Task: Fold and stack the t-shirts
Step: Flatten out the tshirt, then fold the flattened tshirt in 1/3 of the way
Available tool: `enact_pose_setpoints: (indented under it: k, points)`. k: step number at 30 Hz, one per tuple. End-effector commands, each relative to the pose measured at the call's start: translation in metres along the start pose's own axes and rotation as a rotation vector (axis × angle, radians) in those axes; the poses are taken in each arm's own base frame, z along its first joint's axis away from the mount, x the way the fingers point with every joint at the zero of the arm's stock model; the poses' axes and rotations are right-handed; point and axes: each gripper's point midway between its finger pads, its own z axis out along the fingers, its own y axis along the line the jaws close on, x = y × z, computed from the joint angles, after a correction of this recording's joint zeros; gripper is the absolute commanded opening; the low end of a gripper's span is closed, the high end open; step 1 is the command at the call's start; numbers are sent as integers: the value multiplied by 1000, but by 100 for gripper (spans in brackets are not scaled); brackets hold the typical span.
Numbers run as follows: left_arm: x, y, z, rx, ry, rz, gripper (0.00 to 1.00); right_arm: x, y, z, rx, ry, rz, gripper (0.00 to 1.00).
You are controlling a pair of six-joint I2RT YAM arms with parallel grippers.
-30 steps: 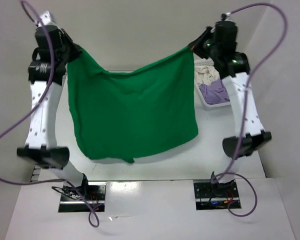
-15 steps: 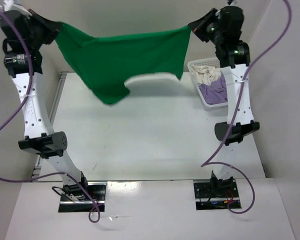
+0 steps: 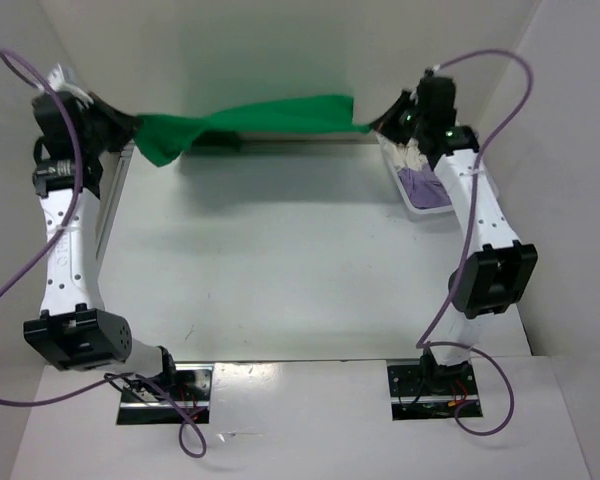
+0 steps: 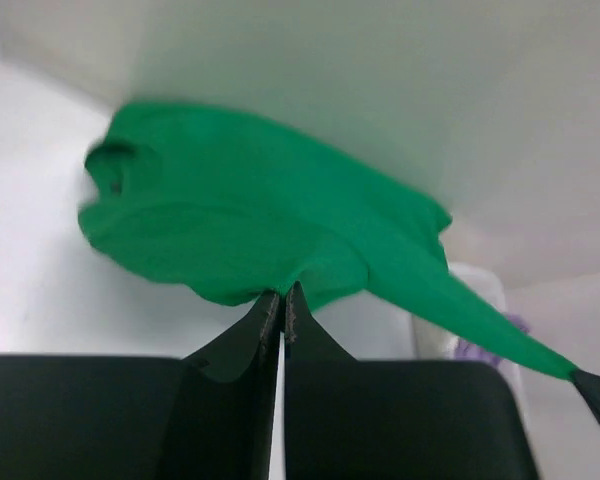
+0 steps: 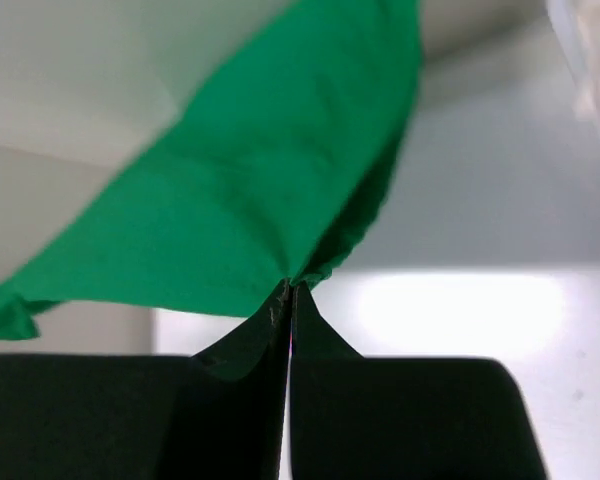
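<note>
since the earlier frame both arms had swung the bright green cloth t-shirt (image 3: pixel 250 118) from a hanging spread down to the far edge of the white table (image 3: pixel 280 270), stretched in a band, apparently for laying flat. left gripper (image 4: pixel 282 300) and right gripper (image 5: pixel 290 292) each stood closed, pinching one shirt corner.

The far edge of the surface (image 3: pixel 280 260) is spanned by the green t-shirt (image 3: pixel 260 115), which is pulled out between the left end effector (image 4: pixel 282 300) and the right end effector (image 5: pixel 288 292), each clamped on an edge of it. The far right corner is taken up by the white mesh basket (image 3: pixel 427 210), just beside the right arm. Open room is found over the middle and near surface. Left, far and right sides are closed off by white walls (image 3: pixel 280 50).
</note>
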Motion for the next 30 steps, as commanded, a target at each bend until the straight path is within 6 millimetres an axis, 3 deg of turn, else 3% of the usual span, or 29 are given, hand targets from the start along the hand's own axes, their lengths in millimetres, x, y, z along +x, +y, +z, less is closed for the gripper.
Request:
enact_pose_setpoints:
  k: [1, 3, 4, 5, 8, 9, 10, 13, 16, 19, 25, 30]
  points:
    - [51, 43, -6, -67, 66, 17, 3, 58, -61, 17, 107, 98, -20, 0]
    - [81, 61, -16, -102, 114, 1, 3, 77, -79, 13, 145, 127, -12, 0]
    - [95, 72, -18, -122, 142, -8, 3, 105, -105, 15, 204, 186, 1, 0]
    - [120, 94, -20, -176, 186, -13, 3, 113, -112, 13, 214, 198, 4, 0]
    - [149, 114, -36, -223, 239, -5, 3, 158, -154, 6, 314, 285, 22, 0]
    - [169, 123, -44, -239, 289, -21, 3, 164, -157, -2, 321, 293, 24, 0]
    - [179, 129, -48, -255, 311, -28, 3, 184, -173, -9, 355, 335, 32, 0]
    - [203, 135, -65, -264, 372, -49, 3, 215, -194, -28, 409, 397, 55, 0]
    - [231, 141, -87, -277, 453, -62, 2, 234, -205, -49, 448, 445, 65, 0]
    - [254, 143, -105, -295, 540, -49, 2, 247, -211, -68, 477, 476, 81, 0]
    - [271, 144, -129, -328, 616, -55, 7, 253, -207, -95, 463, 475, 83, 0]
    - [267, 149, -128, -365, 615, -47, 10, 243, -205, -78, 463, 466, 70, 0]
